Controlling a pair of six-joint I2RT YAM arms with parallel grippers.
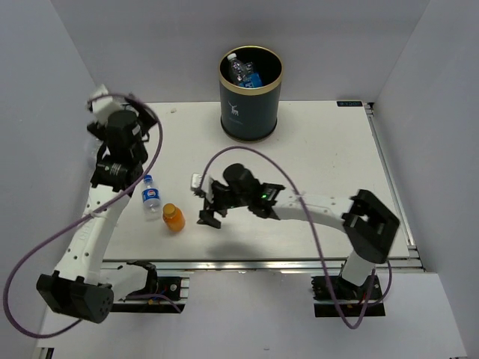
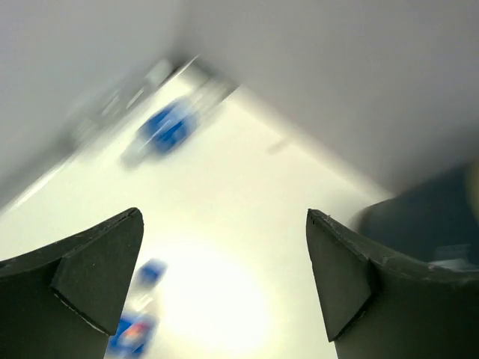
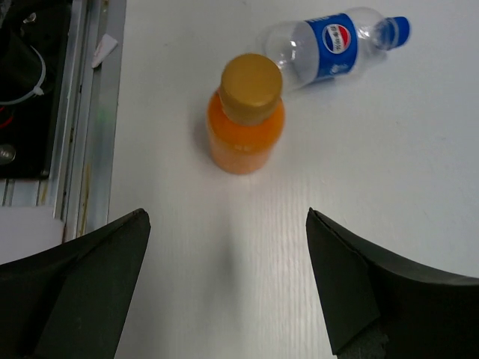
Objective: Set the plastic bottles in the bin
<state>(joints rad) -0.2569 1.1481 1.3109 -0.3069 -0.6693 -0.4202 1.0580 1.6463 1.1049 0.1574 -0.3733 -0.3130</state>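
Note:
The navy bin [image 1: 251, 105] stands at the back of the table with a clear bottle [image 1: 243, 70] inside. An orange bottle [image 1: 174, 218] stands at the front left, and a clear blue-labelled bottle [image 1: 152, 197] lies just behind it. My right gripper [image 1: 203, 203] is open and empty, low over the table just right of the orange bottle [image 3: 245, 112]. The clear bottle [image 3: 333, 41] lies beyond it in the right wrist view, where the gripper [image 3: 227, 284] is apart from both. My left gripper [image 1: 102, 112] is raised at the far left, open and empty [image 2: 224, 284]. Its view is blurred.
White walls close in the table on the left, back and right. A metal rail [image 1: 262, 263] runs along the near edge. The blurred left wrist view shows the bin [image 2: 426, 217] at the right and blue-labelled bottle shapes [image 2: 168, 127] at the left.

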